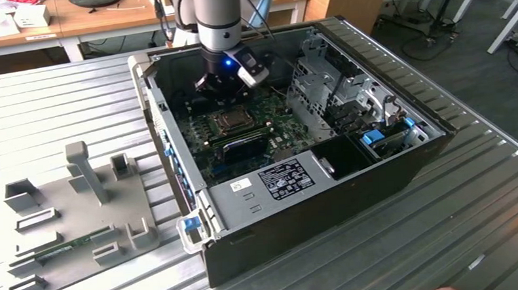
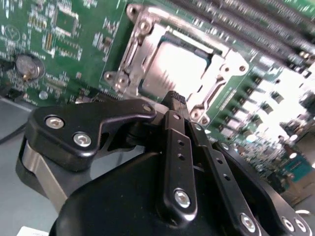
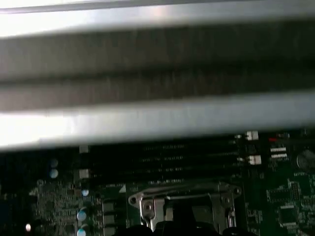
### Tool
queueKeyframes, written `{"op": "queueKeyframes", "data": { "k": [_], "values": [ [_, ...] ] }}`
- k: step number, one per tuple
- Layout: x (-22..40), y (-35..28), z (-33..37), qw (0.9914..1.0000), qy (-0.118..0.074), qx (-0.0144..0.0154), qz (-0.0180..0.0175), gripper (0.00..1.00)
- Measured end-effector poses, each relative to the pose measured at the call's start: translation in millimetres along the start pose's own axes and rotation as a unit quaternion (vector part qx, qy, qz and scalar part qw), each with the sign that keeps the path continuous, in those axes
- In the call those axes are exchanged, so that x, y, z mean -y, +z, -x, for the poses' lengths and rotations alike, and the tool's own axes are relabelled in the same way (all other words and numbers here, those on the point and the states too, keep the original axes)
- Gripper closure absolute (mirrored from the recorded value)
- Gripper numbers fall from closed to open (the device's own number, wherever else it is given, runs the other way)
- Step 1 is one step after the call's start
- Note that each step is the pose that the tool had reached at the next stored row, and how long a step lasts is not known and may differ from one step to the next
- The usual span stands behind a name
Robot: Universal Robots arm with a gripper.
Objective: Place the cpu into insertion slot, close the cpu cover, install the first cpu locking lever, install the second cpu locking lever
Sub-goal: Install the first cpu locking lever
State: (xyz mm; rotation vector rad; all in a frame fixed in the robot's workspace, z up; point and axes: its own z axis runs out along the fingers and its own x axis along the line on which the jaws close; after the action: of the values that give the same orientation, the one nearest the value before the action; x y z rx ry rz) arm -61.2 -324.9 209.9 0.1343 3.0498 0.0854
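Note:
The cpu (image 2: 178, 66) lies flat in the insertion slot (image 2: 129, 78) on the green board, its dull silver top showing. The cpu cover (image 2: 222, 81) rests down around it as a silver frame. My gripper (image 2: 175, 97) hangs just above the slot's edge, its black fingers (image 2: 177, 147) shut with nothing between them. In the exterior view the gripper (image 1: 224, 87) is inside the open computer case, just behind the slot (image 1: 233, 120). The first wrist view shows the cover's silver frame (image 3: 182, 201) below long black memory slots. I cannot make out the locking levers.
The open computer case (image 1: 331, 194) stands on a ribbed metal table (image 1: 65, 101). Its walls and a silver drive cage (image 1: 331, 83) hem in the arm. Black memory slots (image 2: 256, 24) run beside the socket. A grey fixture plate (image 1: 74, 212) lies on the exterior view's left.

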Motion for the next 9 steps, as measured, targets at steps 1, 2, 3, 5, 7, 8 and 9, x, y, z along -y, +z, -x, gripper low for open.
{"op": "queueKeyframes", "data": {
  "k": [1, 2, 3, 5, 7, 8, 9],
  "values": [
    [2.7, -0.1, 0.3, 1.00000, 0.000, 0.0000, 0.0000, 0.90],
    [5.2, -0.3, 0.5, 1.00000, 0.000, 0.0000, 0.0000, 0.90],
    [6.6, -0.4, 0.6, 1.00000, 0.000, -0.0001, -0.0001, 0.90],
    [7.4, -0.4, 0.7, 1.00000, 0.000, 0.0000, 0.0000, 0.90],
    [7.9, -0.3, 1.8, 1.00000, 0.000, -0.0001, 0.0000, 0.90],
    [8.2, -0.2, 2.9, 1.00000, 0.000, -0.0002, -0.0001, 0.90],
    [8.5, -0.2, 3.9, 1.00000, 0.000, -0.0003, -0.0001, 0.90]
  ]
}}
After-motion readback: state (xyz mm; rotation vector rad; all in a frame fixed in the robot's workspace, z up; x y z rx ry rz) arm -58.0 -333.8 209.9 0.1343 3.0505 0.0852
